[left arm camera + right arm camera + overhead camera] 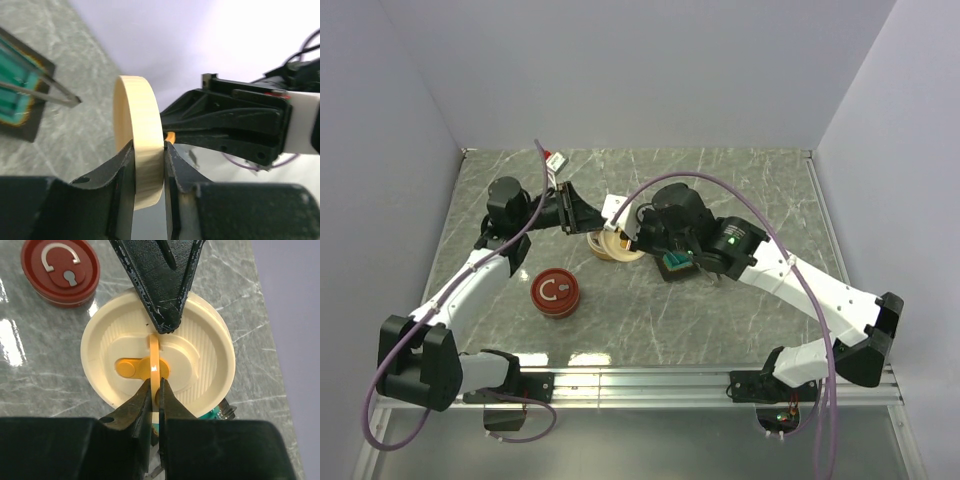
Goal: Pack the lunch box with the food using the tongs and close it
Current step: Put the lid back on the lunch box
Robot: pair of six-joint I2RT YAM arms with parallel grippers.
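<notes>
The lunch box is a round cream container with a ribbed cream lid and an upright orange ring handle. My right gripper is shut on that orange ring from above. My left gripper is shut on the rim of the cream lid, with both pads against it. In the top view the two grippers meet over the box, left and right. The tongs lie across the teal tray. The food is hidden.
A red round closed container with a pale C-shaped handle stands on the marble table to the left of the lunch box. The teal tray sits right beside the box, partly under my right arm. White walls enclose three sides of the table.
</notes>
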